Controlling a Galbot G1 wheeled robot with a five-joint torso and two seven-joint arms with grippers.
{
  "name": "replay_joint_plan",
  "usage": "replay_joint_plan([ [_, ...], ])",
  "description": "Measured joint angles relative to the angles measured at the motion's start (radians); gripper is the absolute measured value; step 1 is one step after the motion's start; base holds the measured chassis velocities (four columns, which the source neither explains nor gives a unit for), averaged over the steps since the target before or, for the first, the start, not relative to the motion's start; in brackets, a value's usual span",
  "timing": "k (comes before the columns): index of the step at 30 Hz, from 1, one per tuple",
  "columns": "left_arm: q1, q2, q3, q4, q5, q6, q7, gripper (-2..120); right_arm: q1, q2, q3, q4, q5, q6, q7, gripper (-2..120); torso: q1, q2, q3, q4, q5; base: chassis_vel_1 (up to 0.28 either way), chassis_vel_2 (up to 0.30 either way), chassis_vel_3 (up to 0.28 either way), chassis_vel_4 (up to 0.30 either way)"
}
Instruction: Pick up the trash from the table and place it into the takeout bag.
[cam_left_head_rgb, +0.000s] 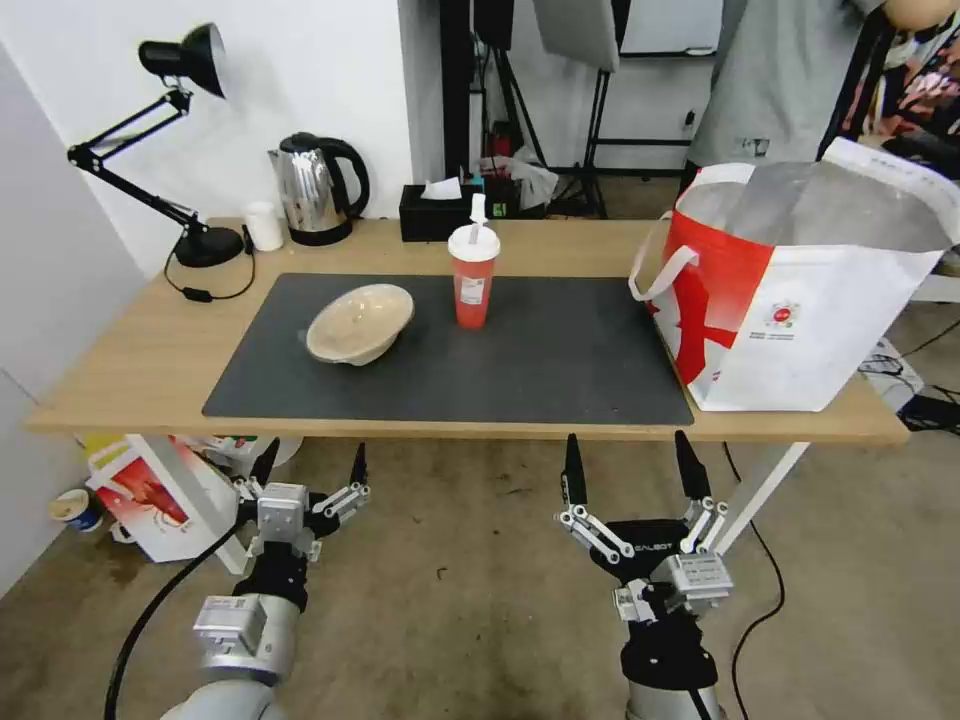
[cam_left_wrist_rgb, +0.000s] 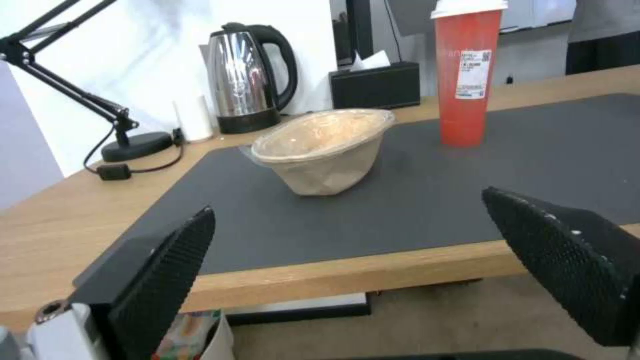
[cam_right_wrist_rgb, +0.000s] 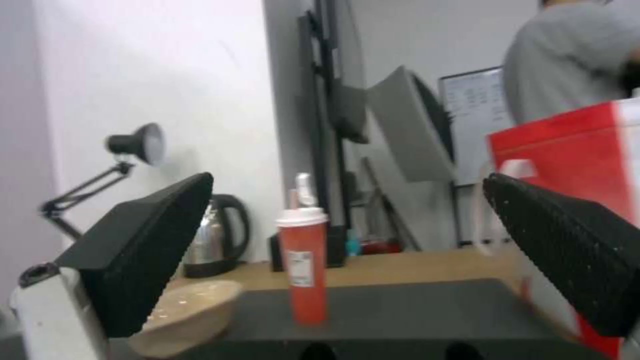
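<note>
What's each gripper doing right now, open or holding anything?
Left gripper: open, empty, in front of the table edge.
Right gripper: open, empty, also in front of the table edge.

takeout bag (cam_left_head_rgb: 800, 290): inside hidden | red cup (cam_left_wrist_rgb: 468, 75): lid and straw in view

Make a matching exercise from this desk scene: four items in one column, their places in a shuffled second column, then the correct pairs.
Items:
1. beige bowl
2. red cup
3. takeout bag
4. kettle

Places:
A. back edge of the table, off the mat
B. right end of the table
C. left part of the mat
D. middle of the mat, upright

Pairs: 1-C, 2-D, 3-B, 4-A
</note>
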Motion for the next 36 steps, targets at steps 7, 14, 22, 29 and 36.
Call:
replay_joint_plan([
  [7,0.0,0.0,0.0,0.0,0.0,0.0,0.0,100,0.221,-0.183,0.042,0.041,0.298,-0.212,-0.059,100,0.0,0.0,0.0,0.0002,0.0002,0.0,0.0,0.0,0.0],
  [14,0.0,0.0,0.0,0.0,0.0,0.0,0.0,100,0.45,-0.325,0.035,0.016,0.536,-0.3,-0.063,100,0.0,0.0,0.0,0.0002,0.0001,0.0,0.0,0.0,0.0],
  [22,0.0,0.0,0.0,0.0,0.0,0.0,0.0,100,0.762,-0.4,-0.067,-0.082,0.772,-0.373,-0.06,100,0.0,0.0,0.0,0.0001,0.0,0.0,0.0,0.0,0.0],
  [29,0.0,0.0,0.0,0.0,0.0,0.0,0.0,100,0.893,-0.413,-0.128,-0.141,0.87,-0.409,-0.061,100,0.0,0.0,0.0,0.0002,-0.0001,0.0,0.0,0.0,0.0],
  [36,0.0,0.0,0.0,0.0,0.0,0.0,0.0,100,1.045,-0.416,-0.224,-0.218,0.976,-0.456,-0.068,100,0.0,0.0,0.0,0.0001,-0.0002,0.0,0.0,0.0,0.0],
])
